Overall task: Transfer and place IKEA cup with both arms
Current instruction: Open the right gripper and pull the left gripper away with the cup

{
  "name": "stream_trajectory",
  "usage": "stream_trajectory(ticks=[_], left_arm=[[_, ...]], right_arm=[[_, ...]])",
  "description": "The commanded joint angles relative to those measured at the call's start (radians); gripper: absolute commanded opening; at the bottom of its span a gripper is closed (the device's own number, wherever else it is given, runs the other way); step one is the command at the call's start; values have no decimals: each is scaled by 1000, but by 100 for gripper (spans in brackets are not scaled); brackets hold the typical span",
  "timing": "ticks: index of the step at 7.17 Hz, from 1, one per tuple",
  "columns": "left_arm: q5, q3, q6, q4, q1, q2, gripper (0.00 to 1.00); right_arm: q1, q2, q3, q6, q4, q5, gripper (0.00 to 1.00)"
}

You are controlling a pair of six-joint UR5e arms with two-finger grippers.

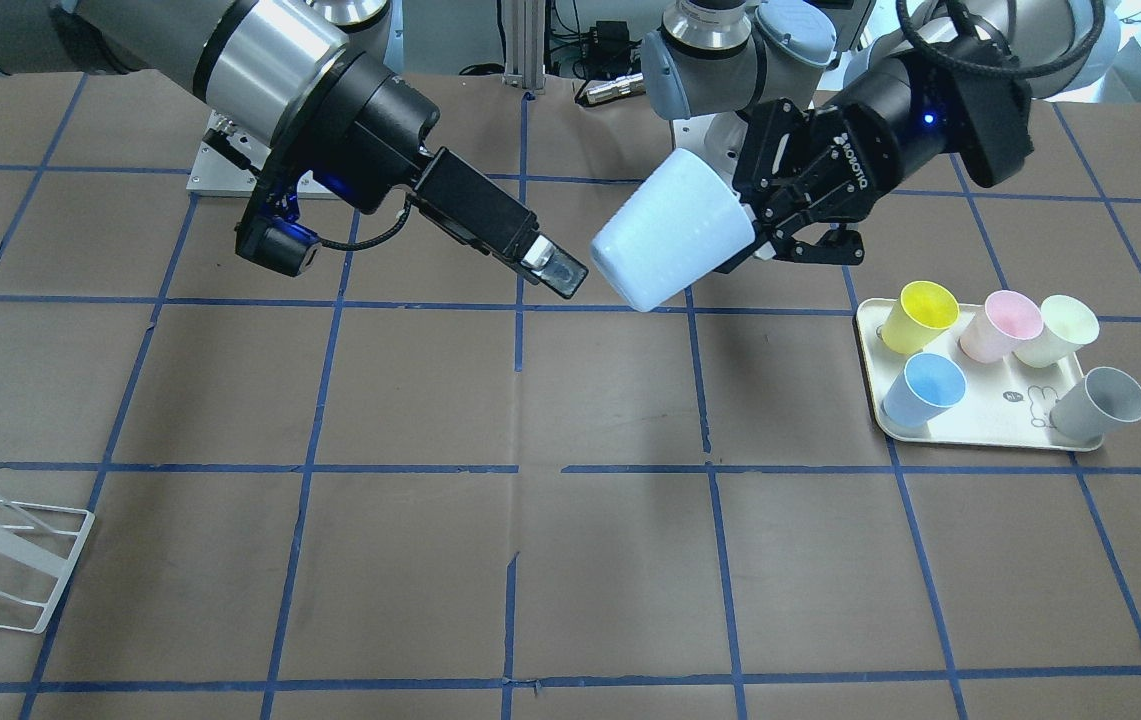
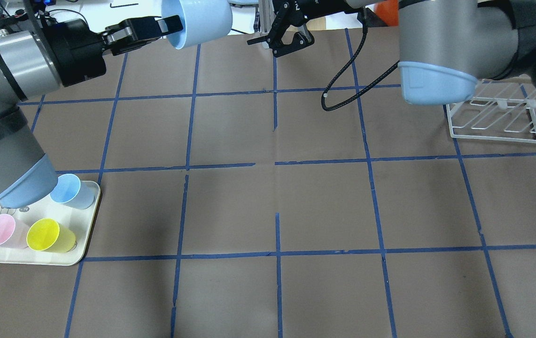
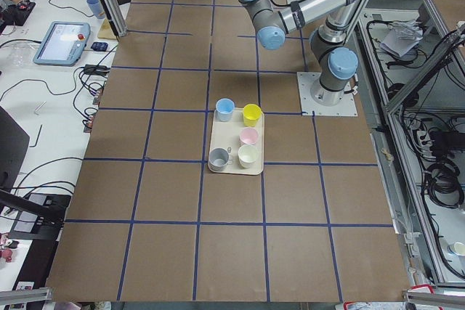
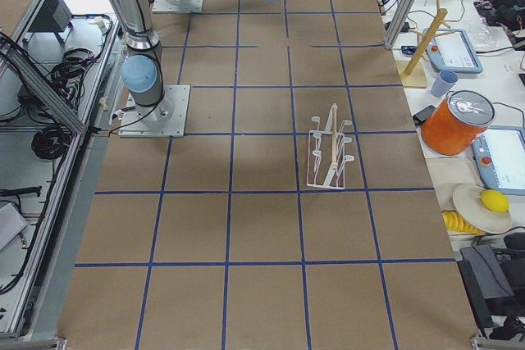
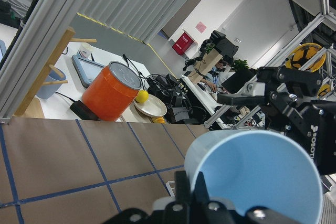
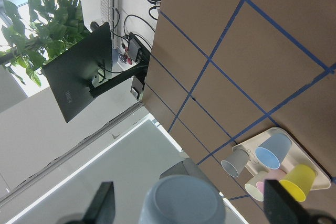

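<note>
The light-blue IKEA cup (image 1: 670, 235) is held on its side above the table's far middle, base towards the right arm. My left gripper (image 1: 745, 225) is shut on the cup's rim; it also shows in the overhead view (image 2: 171, 26) with the cup (image 2: 197, 21). My right gripper (image 1: 560, 272) is open and empty, just short of the cup's base, not touching. In the overhead view the right gripper (image 2: 287, 44) has its jaws spread. In the right wrist view the cup's base (image 6: 181, 203) lies between the two open fingers (image 6: 105, 203).
A cream tray (image 1: 970, 425) on the robot's left side holds a second blue cup (image 1: 925, 390), a yellow cup (image 1: 918, 315), a pink cup (image 1: 1002, 325), a pale cup (image 1: 1058, 330) and a grey cup (image 1: 1100, 405). A white wire rack (image 1: 0, 560) stands on the robot's right side.
</note>
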State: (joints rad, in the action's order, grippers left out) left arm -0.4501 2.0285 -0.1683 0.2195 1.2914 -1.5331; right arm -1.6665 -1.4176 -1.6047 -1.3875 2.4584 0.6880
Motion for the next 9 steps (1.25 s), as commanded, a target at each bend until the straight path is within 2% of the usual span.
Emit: stream_trajectory(ticks=[1,2,3,4,5,6,7,8,9], left_arm=[[-86,-33,3,207,-58,39,12],[-214,-94,18,401,-57,62,12],[-307,-161,54,599,-52,77,12],[-470,-215,105,786,-55,82,12],[-634,-235,189,873,-53,82,12],[-756,-235,272,920,-63,83,12],[-920,-234,353,954,-78,76,12],[-990,-234,427,966,-122,52,12],[-996,-220,598,980,-197,38,12]], right_arm=[[87,2,-1,13,-9,-59,100],[158,0,-6,16,-16,-114,100],[197,0,-15,66,-21,-126,100],[197,2,-26,120,-41,-111,100],[198,2,-55,253,-41,-63,100],[195,-3,-79,374,-51,-26,100],[194,-4,-95,489,-82,25,100],[188,-4,-83,648,-170,101,100],[171,-6,-58,795,-288,208,100]])
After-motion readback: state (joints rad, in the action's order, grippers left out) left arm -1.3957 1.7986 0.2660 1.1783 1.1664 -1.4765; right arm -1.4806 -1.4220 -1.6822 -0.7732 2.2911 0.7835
